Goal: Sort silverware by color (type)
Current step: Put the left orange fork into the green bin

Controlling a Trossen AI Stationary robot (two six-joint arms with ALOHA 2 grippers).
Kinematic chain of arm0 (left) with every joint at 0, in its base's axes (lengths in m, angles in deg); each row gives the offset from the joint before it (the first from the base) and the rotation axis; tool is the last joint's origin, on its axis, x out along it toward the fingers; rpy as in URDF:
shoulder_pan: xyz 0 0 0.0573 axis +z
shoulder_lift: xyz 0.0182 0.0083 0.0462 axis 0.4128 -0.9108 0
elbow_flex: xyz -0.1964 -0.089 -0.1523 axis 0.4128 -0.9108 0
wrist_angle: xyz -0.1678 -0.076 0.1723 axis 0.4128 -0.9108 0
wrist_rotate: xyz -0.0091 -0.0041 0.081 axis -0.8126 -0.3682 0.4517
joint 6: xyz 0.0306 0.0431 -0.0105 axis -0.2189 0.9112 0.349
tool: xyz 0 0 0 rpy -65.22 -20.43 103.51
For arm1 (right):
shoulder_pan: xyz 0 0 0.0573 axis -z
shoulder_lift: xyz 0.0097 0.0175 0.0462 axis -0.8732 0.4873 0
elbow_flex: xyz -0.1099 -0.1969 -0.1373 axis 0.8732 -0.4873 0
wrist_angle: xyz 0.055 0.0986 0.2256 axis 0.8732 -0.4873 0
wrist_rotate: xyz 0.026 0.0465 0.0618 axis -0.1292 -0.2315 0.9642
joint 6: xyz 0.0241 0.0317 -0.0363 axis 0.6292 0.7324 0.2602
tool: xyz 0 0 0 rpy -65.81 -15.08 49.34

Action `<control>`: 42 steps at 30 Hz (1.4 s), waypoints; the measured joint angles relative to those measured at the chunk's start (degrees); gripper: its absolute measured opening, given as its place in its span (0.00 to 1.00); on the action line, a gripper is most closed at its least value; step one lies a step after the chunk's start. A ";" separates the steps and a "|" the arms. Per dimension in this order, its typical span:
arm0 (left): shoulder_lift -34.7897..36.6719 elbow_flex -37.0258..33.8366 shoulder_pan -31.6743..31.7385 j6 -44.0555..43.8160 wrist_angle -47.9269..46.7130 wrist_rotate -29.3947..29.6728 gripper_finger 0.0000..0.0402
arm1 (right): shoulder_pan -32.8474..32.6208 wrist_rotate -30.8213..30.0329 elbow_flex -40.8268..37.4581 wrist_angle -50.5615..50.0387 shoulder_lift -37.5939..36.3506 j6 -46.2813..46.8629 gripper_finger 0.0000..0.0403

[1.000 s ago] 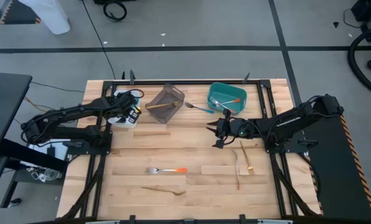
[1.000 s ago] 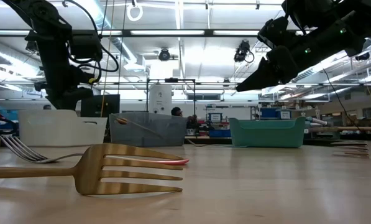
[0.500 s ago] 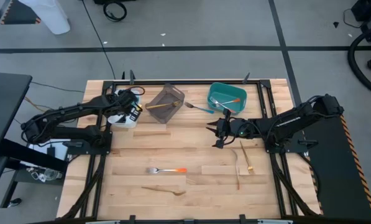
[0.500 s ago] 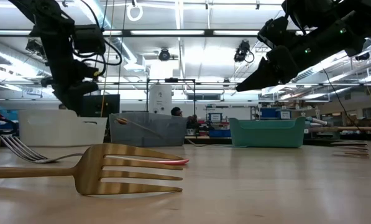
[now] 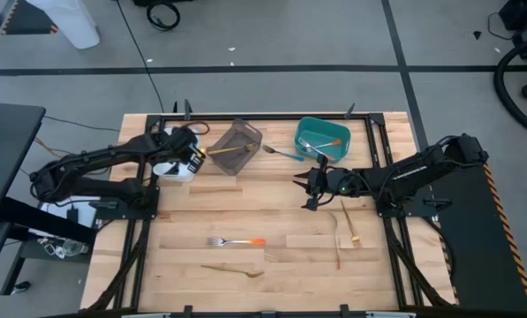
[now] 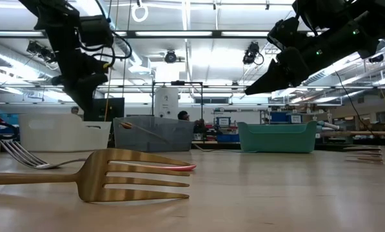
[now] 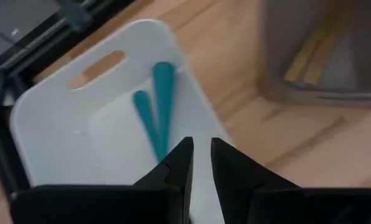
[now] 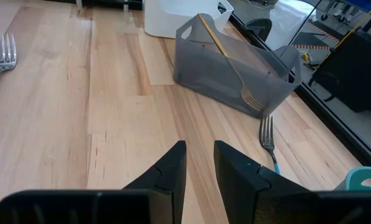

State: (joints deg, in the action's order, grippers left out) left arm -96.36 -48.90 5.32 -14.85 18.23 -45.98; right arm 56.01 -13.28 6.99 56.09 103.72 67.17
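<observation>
My left gripper hovers above the white bin's right rim, fingers a narrow gap apart, holding nothing. Two teal-handled utensils lie in that bin. My right gripper hangs over mid-table, open a little and empty. An orange-handled fork and a tan fork lie flat toward the near edge. Two tan utensils lie near the right arm. A blue-handled fork lies between the grey bin and the teal bin.
The grey bin holds a tan fork that leans against its wall. The teal bin holds an orange-handled utensil and another one. All three bins stand along the far edge. Black frame rails run down both sides of the table.
My left gripper has moved toward the table's right, from above the white bin toward the grey bin. The gap between its fingers has not changed. My right arm and the silverware have kept still.
</observation>
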 joint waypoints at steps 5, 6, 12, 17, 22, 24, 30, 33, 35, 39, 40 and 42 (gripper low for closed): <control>0.00 0.04 -4.39 -2.70 -0.09 0.53 0.16 | 0.00 0.00 0.00 0.00 0.00 0.02 0.23; 0.00 0.04 -4.91 -3.13 -0.08 0.61 0.16 | 0.00 0.00 0.00 0.00 0.00 0.02 0.23; 0.00 0.04 -6.99 -6.03 -0.07 0.79 0.16 | 0.00 0.00 0.00 0.45 -0.01 0.04 0.23; 0.00 0.04 -8.59 -7.75 -0.06 0.79 0.16 | 0.00 0.00 0.00 0.44 -0.02 -0.03 0.23; 0.00 0.04 -10.53 -10.00 -0.02 0.81 0.16 | 0.43 0.00 0.00 0.87 -0.02 -0.28 0.23; 0.00 0.04 -11.51 -10.90 0.00 0.81 0.16 | 0.58 0.00 0.00 0.85 -0.02 -0.31 0.23; 0.00 0.04 -15.16 -13.88 2.03 -0.84 0.16 | 0.72 0.10 0.00 1.61 -0.02 -0.89 0.23; 0.00 0.04 -17.84 -13.65 5.45 -1.68 0.16 | 0.72 0.31 0.00 1.79 -0.02 -1.01 0.23; 0.00 0.04 -19.24 -12.35 7.74 -1.72 0.16 | 0.72 0.31 0.00 1.79 -0.02 -1.07 0.23; 0.00 0.04 -20.77 -8.48 13.83 -0.53 0.16 | 0.72 0.40 -0.01 1.75 -0.02 -1.09 0.23; 0.00 0.04 -20.96 -7.11 15.49 -0.15 0.16 | 0.72 0.42 0.00 1.75 -0.02 -1.09 0.23; 0.00 0.04 -20.99 -4.10 18.64 0.79 0.16 | 0.70 0.44 0.00 1.71 -0.02 -1.09 0.23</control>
State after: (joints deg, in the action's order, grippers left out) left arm -96.36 -48.87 -15.67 -18.95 36.87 -45.19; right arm 56.71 -12.85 6.99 57.81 103.69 66.08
